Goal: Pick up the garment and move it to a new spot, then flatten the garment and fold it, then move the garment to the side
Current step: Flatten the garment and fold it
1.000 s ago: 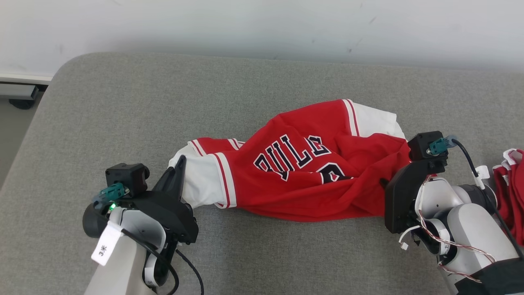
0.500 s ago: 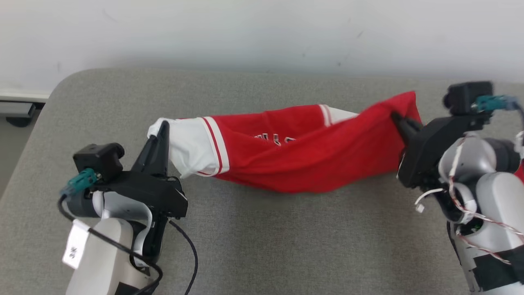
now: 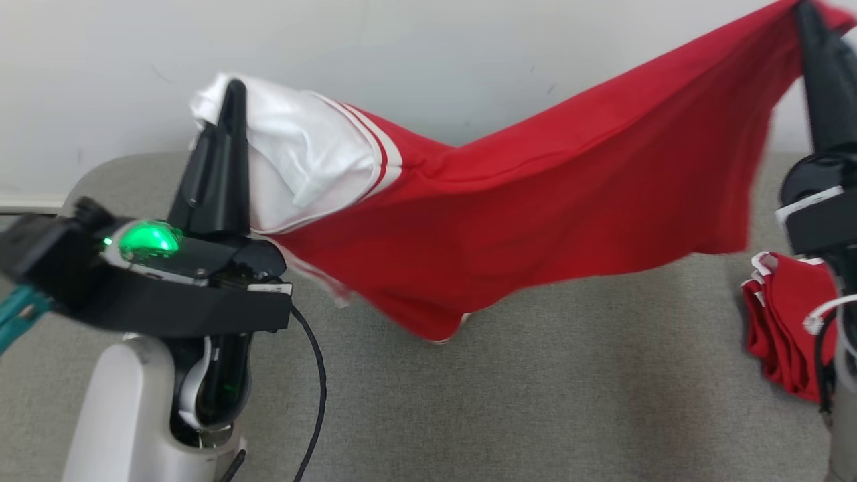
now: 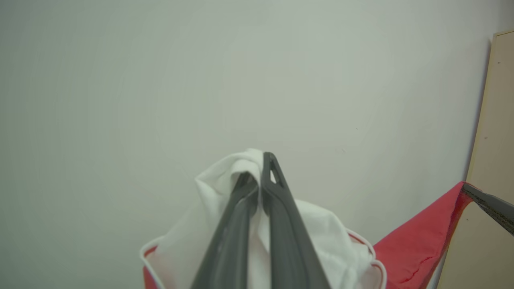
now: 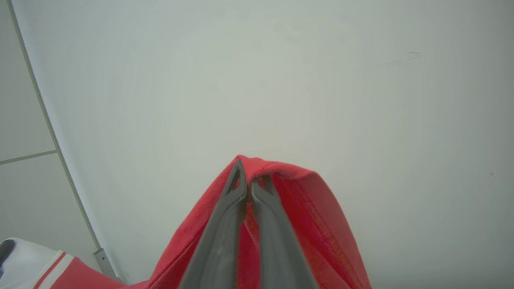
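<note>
Both arms up versus a second ago: garment (image 3: 535, 221) was lying on grey surface (image 3: 535, 415), now hangs in air, sagging mid-span, low edge looks clear of surface.
Left gripper (image 3: 233, 90) pinched tight on white end. Right gripper (image 3: 800, 13) pinched tight on red corner.
Judgement: pick-up done, carry to new spot next, flatten and fold pending.
Count: one garment held, two grippers, one separate red cloth pile (image 3: 780, 328) at right.
</note>
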